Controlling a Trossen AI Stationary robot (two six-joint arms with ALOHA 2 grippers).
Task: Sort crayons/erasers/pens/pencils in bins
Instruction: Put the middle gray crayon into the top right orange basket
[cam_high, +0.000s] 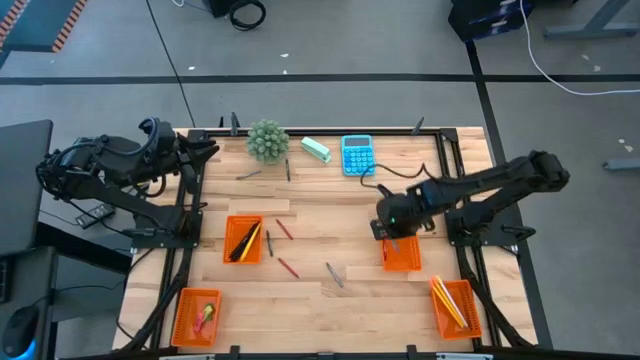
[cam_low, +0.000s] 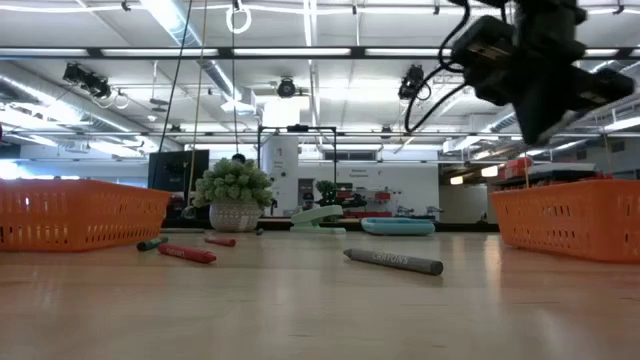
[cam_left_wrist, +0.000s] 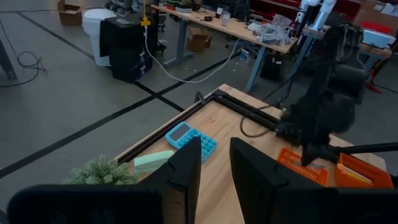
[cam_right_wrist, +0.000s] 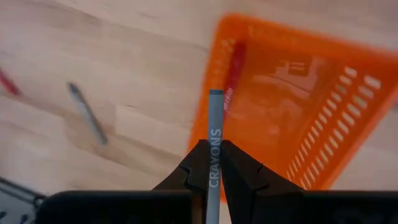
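My right gripper (cam_high: 390, 228) hovers over the far-left rim of an orange bin (cam_high: 401, 254), shut on a grey crayon (cam_right_wrist: 214, 118). In the right wrist view that bin (cam_right_wrist: 336, 68) holds a red crayon (cam_right_wrist: 235, 68). Three other orange bins show: one with black pens (cam_high: 243, 240), one with small erasers (cam_high: 197, 315), one with yellow pencils (cam_high: 455, 305). Loose red crayons (cam_high: 285, 230) (cam_high: 288, 267) and a grey stick (cam_high: 335, 275) lie flat on the wood. My left gripper (cam_left_wrist: 214, 168) waits open at the table's far-left corner (cam_high: 195, 155). My right gripper pinches the grey crayon between its two fingers, on the printed part of the stick (cam_right_wrist: 214, 142). The crayon runs along the fingers and sticks out past their tips. It is lifted clear, with its free end (cam_right_wrist: 215, 94) over the bin's wall.
A potted plant (cam_high: 267, 140), a mint-green block (cam_high: 316, 150) and a blue calculator (cam_high: 357, 155) stand along the far edge. Two dark sticks (cam_high: 250, 174) (cam_high: 288, 170) lie near the plant. Crayons lie on the wood between the bins in the table's middle (cam_high: 330, 235).
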